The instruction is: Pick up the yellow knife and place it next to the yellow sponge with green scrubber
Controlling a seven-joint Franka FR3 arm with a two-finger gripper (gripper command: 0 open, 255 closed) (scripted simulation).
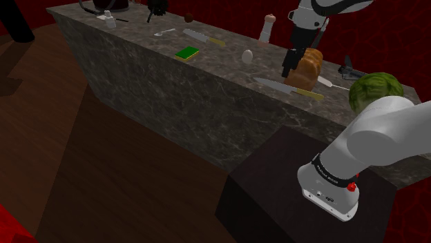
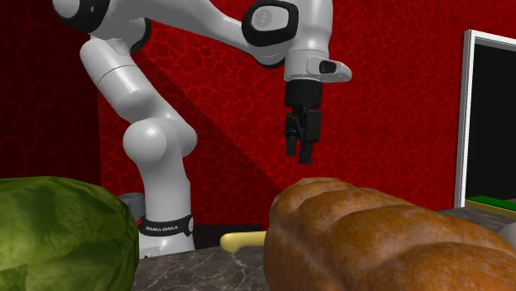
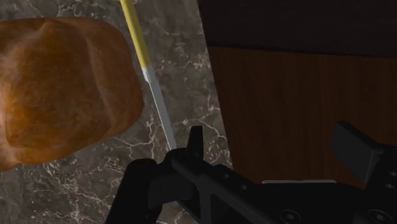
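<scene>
A knife lies on the marble counter (image 1: 207, 83) near its front edge, with a grey blade (image 1: 280, 85) and a yellow handle (image 1: 310, 94). Its blade (image 3: 160, 109) and handle (image 3: 135, 28) run alongside a brown bread loaf (image 3: 57, 89). My black gripper (image 1: 287, 70) hangs open above the counter, just over the knife and beside the loaf (image 1: 307, 67). In the wrist view the gripper (image 3: 277, 146) holds nothing, and the blade ends near one finger (image 3: 196, 141). The sponge (image 1: 186, 52), green on top with a yellow edge, lies farther toward the shoulder view's left. The gripper (image 2: 299, 142) hovers beside the loaf (image 2: 380, 240), and the handle (image 2: 244, 240) peeks out beside the loaf.
A white egg (image 1: 247, 56) and a pepper mill (image 1: 266, 29) stand between sponge and loaf. A second knife (image 1: 202, 36) and a spoon (image 1: 164, 32) lie farther back. A green leafy head (image 1: 375, 92) sits near the arm. The counter's front edge drops to wooden floor (image 3: 286, 108).
</scene>
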